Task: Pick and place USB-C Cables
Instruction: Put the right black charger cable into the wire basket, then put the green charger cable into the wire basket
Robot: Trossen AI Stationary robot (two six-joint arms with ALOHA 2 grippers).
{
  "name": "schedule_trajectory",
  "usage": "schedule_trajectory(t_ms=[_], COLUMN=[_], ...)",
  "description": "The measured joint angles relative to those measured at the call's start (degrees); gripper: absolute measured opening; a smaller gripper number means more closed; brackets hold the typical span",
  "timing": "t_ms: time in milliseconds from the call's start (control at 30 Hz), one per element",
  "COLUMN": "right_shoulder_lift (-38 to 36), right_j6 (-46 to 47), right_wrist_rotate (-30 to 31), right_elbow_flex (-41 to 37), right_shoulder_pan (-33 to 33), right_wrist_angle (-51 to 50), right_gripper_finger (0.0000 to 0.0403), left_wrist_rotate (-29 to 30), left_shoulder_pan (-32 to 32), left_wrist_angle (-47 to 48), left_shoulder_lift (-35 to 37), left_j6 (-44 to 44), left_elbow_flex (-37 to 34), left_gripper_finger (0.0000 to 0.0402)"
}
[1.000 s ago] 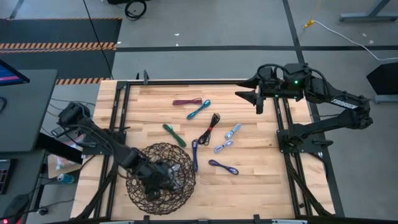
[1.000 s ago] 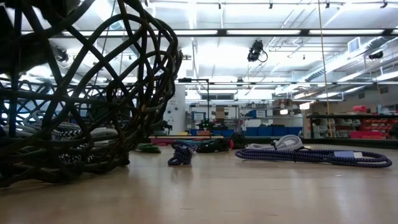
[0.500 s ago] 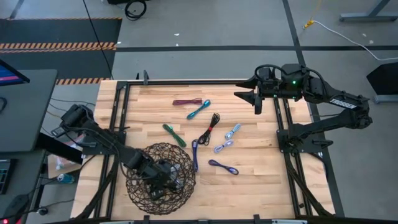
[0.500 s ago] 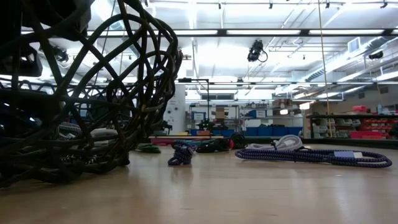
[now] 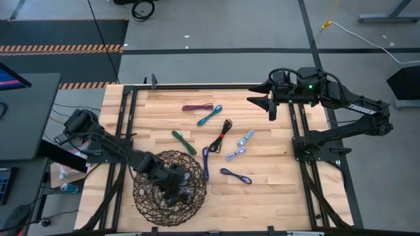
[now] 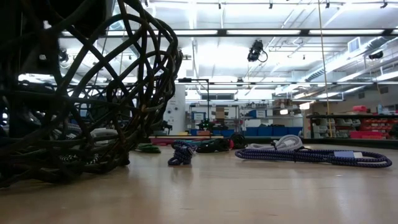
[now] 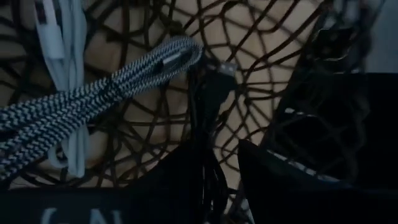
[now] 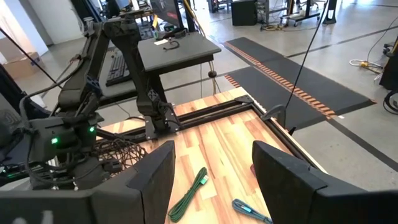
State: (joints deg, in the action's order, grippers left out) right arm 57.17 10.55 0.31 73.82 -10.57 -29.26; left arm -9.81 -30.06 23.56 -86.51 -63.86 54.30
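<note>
The left gripper [image 5: 176,190] reaches down inside the round dark wire-mesh basket [image 5: 146,200], its fingers [image 7: 273,180] parted around a thin black cable [image 7: 208,124]; whether they touch it cannot be told. Beside it in the basket lie a braided black-and-white cable [image 7: 93,99] and a smooth white one [image 7: 62,43]. More coiled cables [image 5: 216,141] are scattered on the pale wooden table [image 5: 275,170]. The right gripper [image 5: 271,105] hangs open over the table's far corner.

Wire basket [image 6: 93,93] looms near left; purple cable [image 6: 314,155] flat on table [image 6: 236,193] right
</note>
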Motion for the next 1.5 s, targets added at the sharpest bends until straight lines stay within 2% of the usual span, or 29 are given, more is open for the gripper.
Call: schedule_trajectory(t_ms=[200,433,767,933,1067,1133,1200,1333,1500], right_shoulder_lift=[-0.11,-0.11,-0.11,-0.11,-0.11,-0.11,-0.11,-0.11,-0.11], right_j6=[-0.02,-0.24,-1.75,-0.67,-0.20,-0.22,-0.20,-0.04,-0.26], right_wrist_rotate=[-0.54,-1.65,-2.49,-2.75,-2.82,-2.92,-2.88,-2.92,-2.92], right_elbow_flex=[0.00,0.00,-0.02,-0.04,-0.04,-0.04,-0.04,-0.04,-0.04], right_shoulder_pan=[0.00,0.00,0.00,0.00,0.00,0.00,0.00,0.00,0.00], right_wrist_angle=[-0.03,-0.15,-2.86,-7.21,-7.45,-7.29,-7.28,-6.96,-6.54], right_gripper_finger=[0.0219,0.0219,0.0219,0.0210,0.0206,0.0206,0.0206,0.0205,0.0206], left_wrist_rotate=[-7.65,-8.71,-3.01,4.35,12.30,14.34,14.56,14.02,13.21], left_shoulder_pan=[3.66,5.25,14.10,19.12,23.56,26.30,29.65,36.39,41.14], left_wrist_angle=[0.45,0.06,-4.82,-3.70,-0.94,-0.70,-0.49,-0.27,-0.12], left_shoulder_lift=[0.80,0.75,0.67,0.67,0.69,0.68,0.67,0.67,0.34], left_j6=[0.08,4.49,15.37,28.82,43.21,48.84,50.86,49.03,53.92], left_elbow_flex=[0.00,0.00,1.39,8.41,14.70,16.29,17.71,18.61,18.56], left_gripper_finger=[0.0130,0.0130,0.0130,0.0118,0.0109,0.0108,0.0108,0.0108,0.0131])
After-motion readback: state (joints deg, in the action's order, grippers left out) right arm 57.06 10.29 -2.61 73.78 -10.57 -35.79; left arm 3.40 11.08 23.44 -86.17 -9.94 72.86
